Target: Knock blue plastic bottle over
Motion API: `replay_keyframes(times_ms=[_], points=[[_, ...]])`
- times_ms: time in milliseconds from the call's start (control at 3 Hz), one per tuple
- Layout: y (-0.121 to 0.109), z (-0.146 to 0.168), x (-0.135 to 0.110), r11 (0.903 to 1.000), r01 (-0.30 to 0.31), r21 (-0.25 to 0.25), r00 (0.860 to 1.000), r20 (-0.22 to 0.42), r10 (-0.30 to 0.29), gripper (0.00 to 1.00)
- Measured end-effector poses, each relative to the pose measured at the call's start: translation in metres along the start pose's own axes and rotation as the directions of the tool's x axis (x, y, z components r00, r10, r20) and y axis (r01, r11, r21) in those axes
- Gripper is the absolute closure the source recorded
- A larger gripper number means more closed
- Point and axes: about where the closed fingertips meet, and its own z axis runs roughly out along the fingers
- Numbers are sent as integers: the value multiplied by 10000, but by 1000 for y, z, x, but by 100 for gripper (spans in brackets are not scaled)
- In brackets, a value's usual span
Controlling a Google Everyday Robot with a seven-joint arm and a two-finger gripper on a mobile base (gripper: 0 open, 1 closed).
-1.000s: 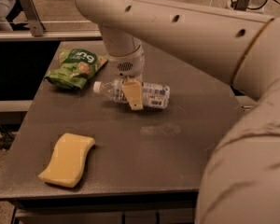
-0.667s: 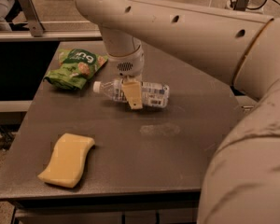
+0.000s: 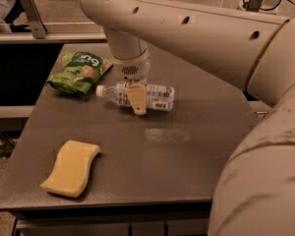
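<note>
Currently opening gripper (image 3: 136, 102) to release blue plastic bottle (image 3: 158, 96): clear, cylindrical, white-capped, lying sideways on matte grey table (image 3: 187, 161), near crinkled green bag (image 3: 78, 72). Gripper releasing, not clamping.

Dim, warm light puts a brownish-yellow cast over everything. It seems to fall from above: the arm (image 3: 201, 38) is paler along its top and darker underneath. A pale smear of glare lies on the counter (image 3: 196, 181) (just right of centre). The gripper (image 3: 136, 100), down at the lying blue plastic bottle (image 3: 157, 96), throws only a faint, soft shadow. The space left of the counter is nearly black.
</note>
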Motion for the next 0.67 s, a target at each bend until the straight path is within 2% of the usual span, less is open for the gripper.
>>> replay_keyframes(times_ms=[333, 667], points=[[-2, 1, -2, 10000, -2, 99, 10000, 95, 1, 0], [-2, 1, -2, 9999, -1, 101, 10000, 98, 0, 0]])
